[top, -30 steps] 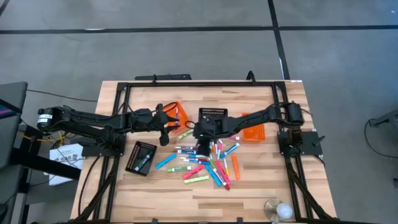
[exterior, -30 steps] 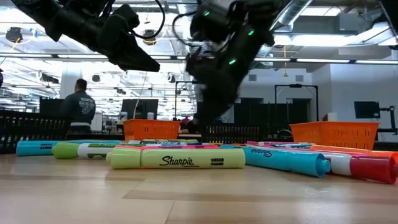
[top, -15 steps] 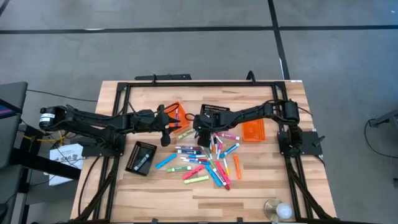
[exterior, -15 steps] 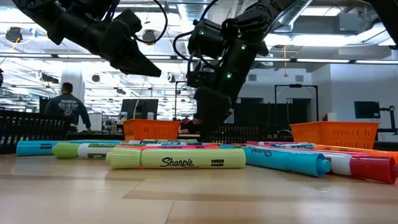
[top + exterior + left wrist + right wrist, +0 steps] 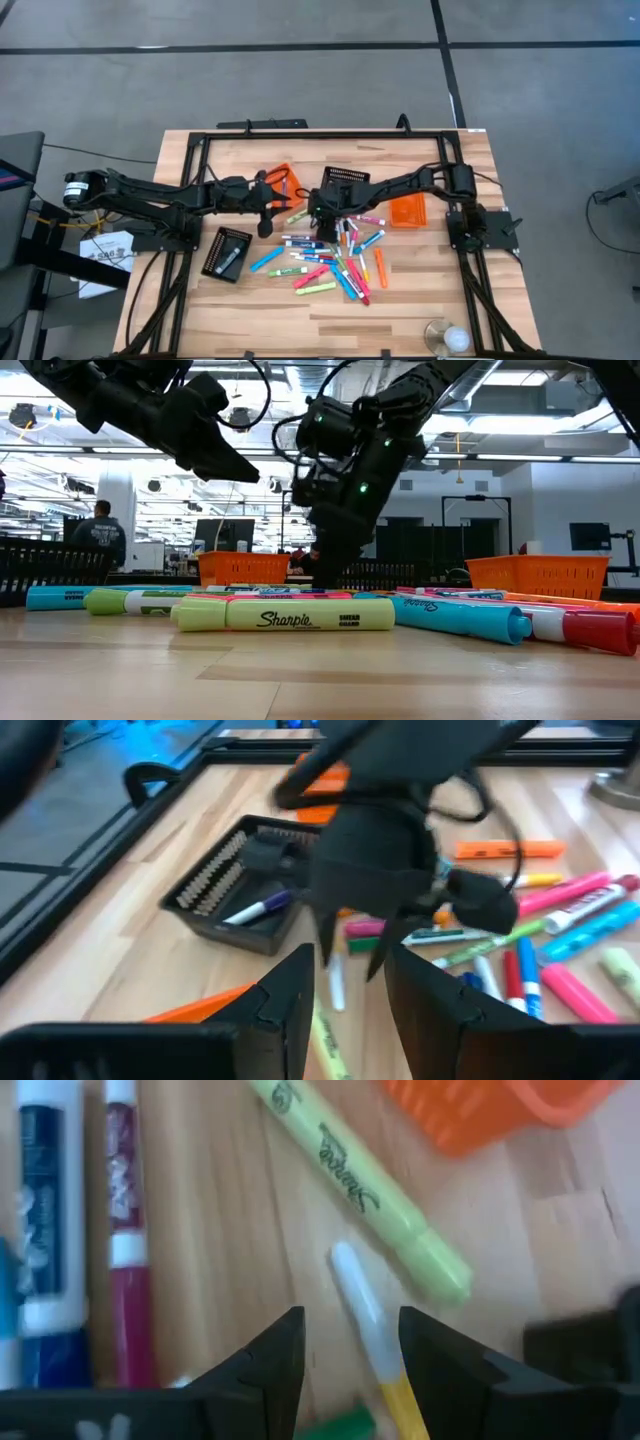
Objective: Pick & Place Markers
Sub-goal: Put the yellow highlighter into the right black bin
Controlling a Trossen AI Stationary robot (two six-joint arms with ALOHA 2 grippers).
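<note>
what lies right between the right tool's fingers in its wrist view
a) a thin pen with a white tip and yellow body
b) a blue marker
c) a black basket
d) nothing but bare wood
a: in the right wrist view the right tool stands open over the wood, and the white-tipped yellow pen lies in the gap between the fingers, beside a yellow-green Sharpie highlighter.

Markers (image 5: 330,258) in blue, pink, green, orange, orange basket (image 5: 407,211), black perforated basket (image 5: 226,253), pale wood table (image 5: 420,300)
</note>
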